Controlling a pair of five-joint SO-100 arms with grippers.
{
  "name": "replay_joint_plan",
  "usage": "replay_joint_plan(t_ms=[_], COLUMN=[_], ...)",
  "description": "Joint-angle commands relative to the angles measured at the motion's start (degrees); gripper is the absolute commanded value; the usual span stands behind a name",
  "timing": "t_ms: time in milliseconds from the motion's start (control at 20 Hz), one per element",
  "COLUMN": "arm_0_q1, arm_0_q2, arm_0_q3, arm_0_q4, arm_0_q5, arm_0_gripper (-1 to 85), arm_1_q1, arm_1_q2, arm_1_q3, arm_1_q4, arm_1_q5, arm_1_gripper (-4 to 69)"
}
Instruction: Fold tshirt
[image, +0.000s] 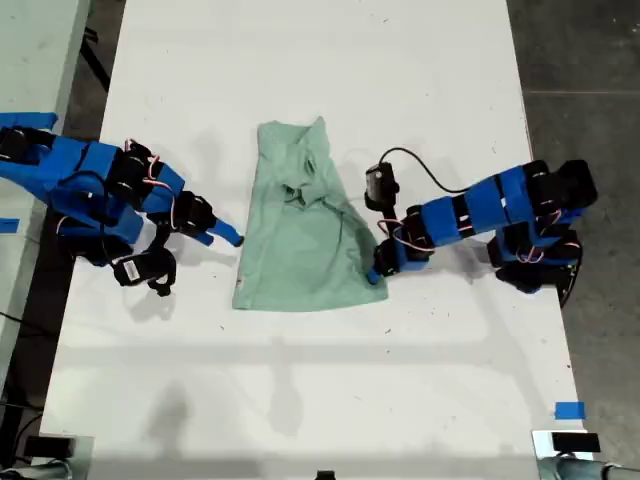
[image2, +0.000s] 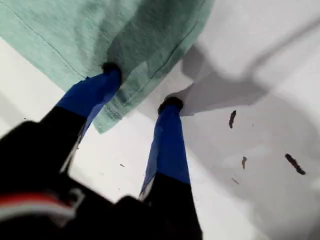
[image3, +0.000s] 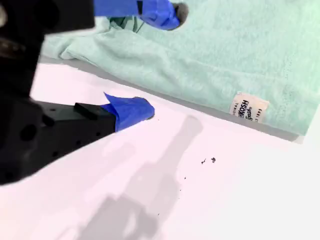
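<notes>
White table (image: 300, 380) underneath. Nearest, first gripper (image2: 140, 87) spread open astride tshirt (image: 300, 240) hem corner; second gripper (image3: 160, 60) open beside opposite edge, holding nothing. Tshirt mid-table, narrowed and rumpled: seemingly partly folded, further folds left.

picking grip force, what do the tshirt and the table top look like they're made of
The tshirt looks like soft knit cloth, likely cotton jersey: matte pale mint, wrinkled, with stitched hems and a small sewn label at its edge. The table looks hard and smooth, perhaps white laminate or painted board: flat, faintly glossy, with crisp shadows and a few dark specks. Its exact material cannot be told.
</notes>
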Motion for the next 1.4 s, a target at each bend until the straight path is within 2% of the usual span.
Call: replay_joint_plan(t_ms=[0, 50, 150, 300, 550, 900, 1050, 1150, 1200, 1250, 1300, 1350], arm_0_q1=[0.3, 0.3, 0.3, 0.2, 0.1, 0.6, 0.6, 0.5, 0.5, 0.5, 0.5, 0.7], arm_0_q2=[0.0, 0.0, 0.0, 0.0, 0.0, 0.0, 0.1, 0.2, 0.3, 0.3, 0.3, 0.3], arm_0_q3=[-3.2, -3.2, -3.2, -3.3, -3.3, -4.0, -4.2, -4.3, -4.4, -4.5, -4.5, -4.7], arm_0_q4=[-0.9, -0.9, -0.7, -0.6, -1.2, -1.3, -1.3, -1.1, -1.1, -0.9, -0.8, -1.0], arm_0_q5=[-0.4, -0.4, -0.4, -0.4, -0.2, -0.4, -0.4, -0.3, -0.4, -0.6, -0.6, -0.6], arm_0_gripper=[24.8, 24.8, 24.8, 24.8, 24.7, 24.4, 24.3, 24.3, 24.3, 24.4, 24.4, 24.3], arm_1_q1=[-1.9, -2.1, -3.1, -5.0, -5.5, -4.9, -6.2, -7.1, -7.5, -7.9, -8.3, -8.6], arm_1_q2=[-0.3, -0.3, -0.2, 3.5, 11.8, -12.3, -22.8, -27.9, -29.9, -30.8, -30.6, -29.7], arm_1_q3=[-2.2, -2.2, -2.3, -2.5, -10.5, -45.2, -52.8, -53.0, -52.8, -52.7, -52.6, -52.9], arm_1_q4=[-0.9, -0.9, -0.9, 2.5, 18.5, 24.3, 22.1, 20.9, 21.4, 22.5, 23.6, 24.6], arm_1_q5=[0.6, 0.8, 1.5, 2.4, 0.3, -5.4, -4.7, -1.0, 0.8, 1.7, 1.8, 1.5], arm_1_gripper=[18.0, 13.5, -0.6, -1.4, -1.5, -1.5, -1.5, -1.8, 3.4, 16.7, 26.1, 31.2])
